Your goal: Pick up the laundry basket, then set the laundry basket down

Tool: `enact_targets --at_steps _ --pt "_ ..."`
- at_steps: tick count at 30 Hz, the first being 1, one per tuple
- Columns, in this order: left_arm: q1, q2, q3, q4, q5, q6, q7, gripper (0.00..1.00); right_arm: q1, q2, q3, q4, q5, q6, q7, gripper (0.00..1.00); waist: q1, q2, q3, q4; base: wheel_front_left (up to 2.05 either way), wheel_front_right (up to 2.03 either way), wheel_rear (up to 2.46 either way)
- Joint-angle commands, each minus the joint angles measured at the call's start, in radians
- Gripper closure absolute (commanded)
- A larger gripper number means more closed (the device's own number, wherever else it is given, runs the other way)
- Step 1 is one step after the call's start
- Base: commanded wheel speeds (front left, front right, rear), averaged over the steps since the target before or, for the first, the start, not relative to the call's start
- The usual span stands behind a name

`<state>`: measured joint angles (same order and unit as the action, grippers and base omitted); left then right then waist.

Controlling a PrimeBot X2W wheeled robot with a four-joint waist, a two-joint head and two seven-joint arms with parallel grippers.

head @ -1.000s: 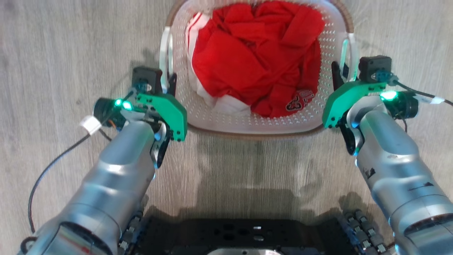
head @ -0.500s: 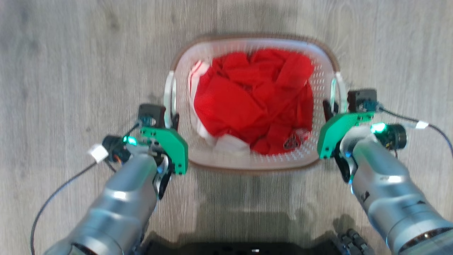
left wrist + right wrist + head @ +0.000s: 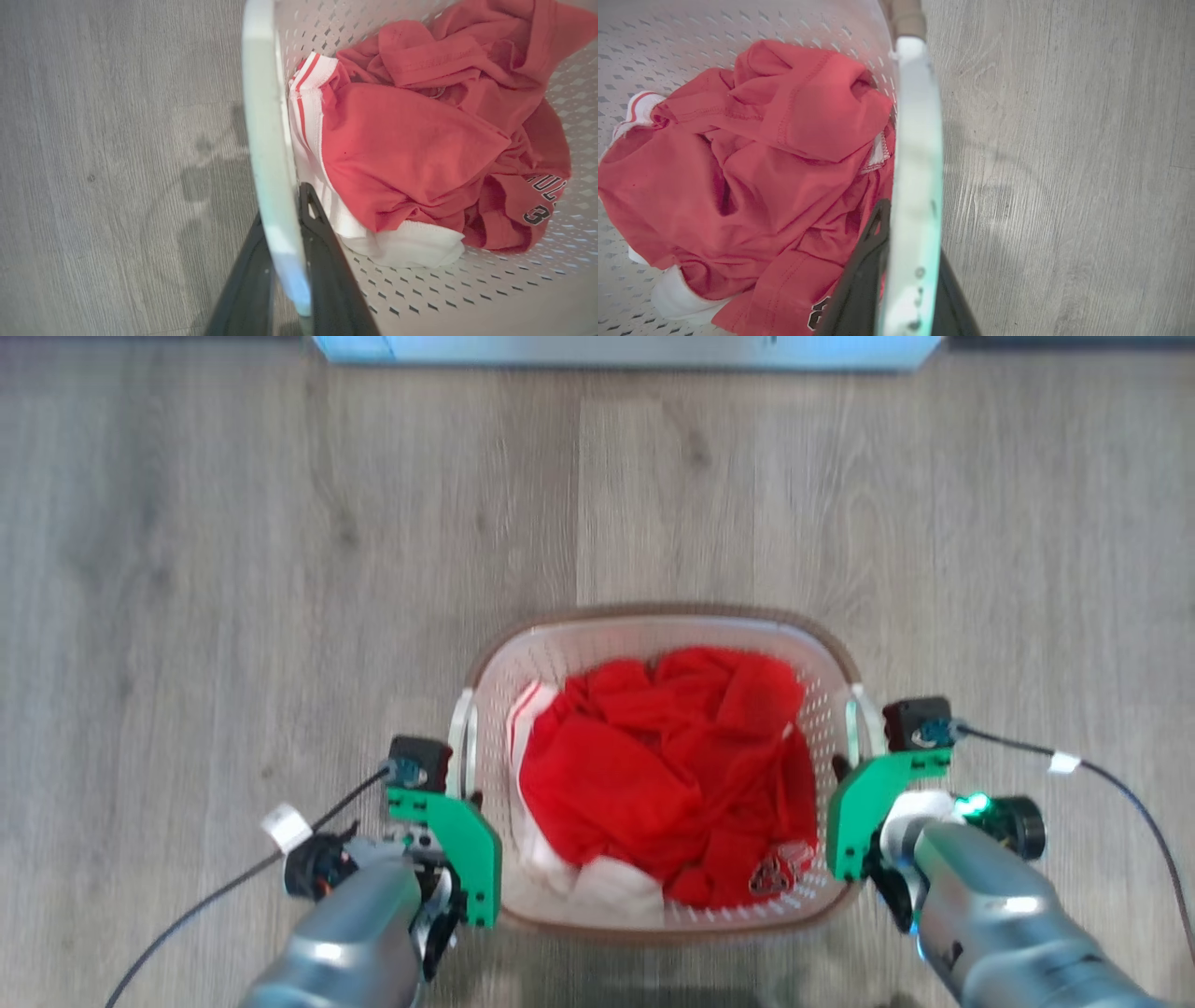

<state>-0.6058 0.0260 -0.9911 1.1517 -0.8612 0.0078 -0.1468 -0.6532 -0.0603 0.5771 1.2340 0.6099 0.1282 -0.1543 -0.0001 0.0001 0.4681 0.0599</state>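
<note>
Low in the head view, over grey plank floor (image 3: 233, 569), holding the basket (image 3: 653, 610) between both arms: clamped on its left handle (image 3: 266, 140) with the left gripper (image 3: 282, 205), dark fingers (image 3: 327, 266) either side of the white band, and on its right handle (image 3: 917, 154) with the right gripper (image 3: 910, 228) likewise. Cannot tell whether lifted or resting on the floor. Filled with a crumpled red shirt (image 3: 653, 775) with white trim, printed in black with what looks like "ULL" above a "3".
</note>
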Motion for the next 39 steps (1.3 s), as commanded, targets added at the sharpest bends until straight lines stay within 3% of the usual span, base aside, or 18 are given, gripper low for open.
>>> enact_targets --at_steps 1,20,39 --pt "0.010 0.024 0.007 0.003 -0.008 -0.004 0.002 1.00 0.033 0.010 0.029 -0.007 0.008 0.003 0.001 1.00 0.0001 -0.0001 -0.055 0.003 0.00 0.00 0.00" --pt "0.121 0.024 -0.084 0.056 -0.092 -0.017 0.031 1.00 0.124 0.010 0.185 -0.017 0.147 0.003 0.079 1.00 0.0001 -0.0001 -0.285 -0.013 0.00 0.00 0.00" --pt "0.159 0.024 -0.131 0.085 -0.127 -0.026 -0.004 1.00 0.144 0.010 0.285 -0.009 0.249 0.003 0.071 1.00 0.0001 -0.0001 -0.353 -0.028 0.00 0.00 0.00"
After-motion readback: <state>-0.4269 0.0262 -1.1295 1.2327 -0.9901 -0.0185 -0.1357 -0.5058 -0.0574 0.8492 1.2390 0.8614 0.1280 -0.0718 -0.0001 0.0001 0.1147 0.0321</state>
